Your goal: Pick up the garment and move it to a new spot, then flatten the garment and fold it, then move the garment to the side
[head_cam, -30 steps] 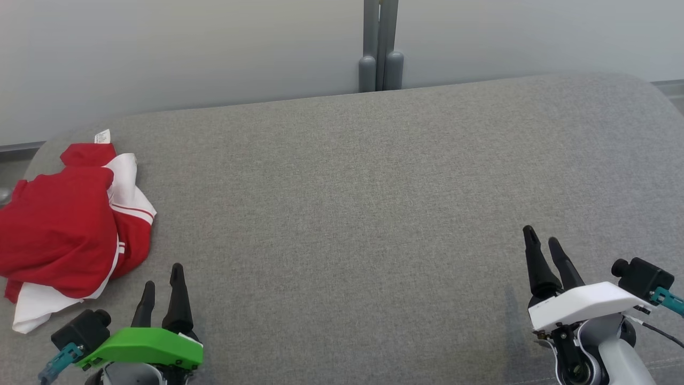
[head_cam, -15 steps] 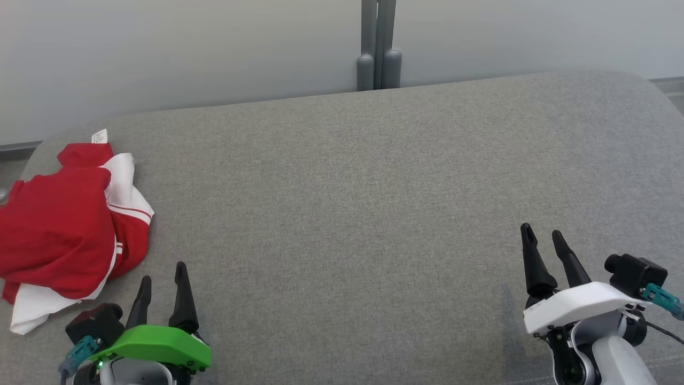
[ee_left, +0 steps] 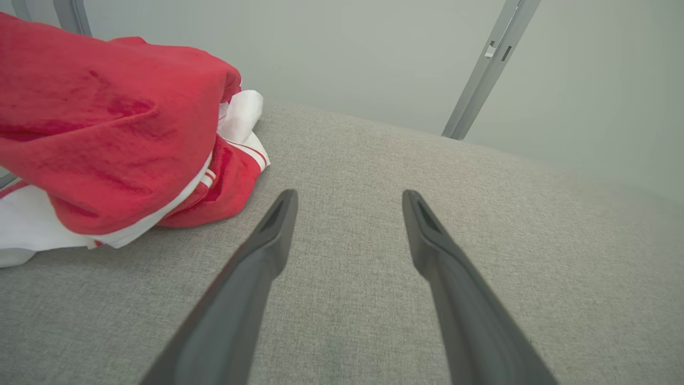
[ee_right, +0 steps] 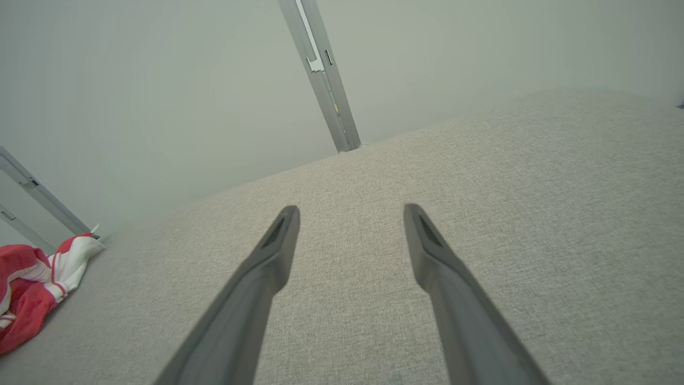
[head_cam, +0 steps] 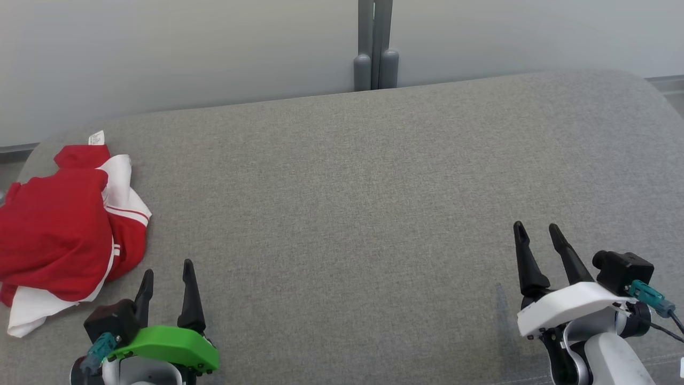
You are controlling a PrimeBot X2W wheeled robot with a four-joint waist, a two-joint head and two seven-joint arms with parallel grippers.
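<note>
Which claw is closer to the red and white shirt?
Left. The left claw is just beside the shirt, not touching; the right claw is far across the grey cushion.

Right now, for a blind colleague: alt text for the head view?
A crumpled red and white garment lies at the left edge of a grey cushion. Left gripper and right gripper sit open, empty, at the bottom corners.

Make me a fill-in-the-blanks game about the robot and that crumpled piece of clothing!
1. The crumpled garment is red and ____.
2. It lies on a big soft cushion whose colour is ____.
3. The left gripper and the right gripper both have jaws that are ____.
4. The gripper closer to the garment is the ____ one.

Missing words: white, grey, open, left.
</note>
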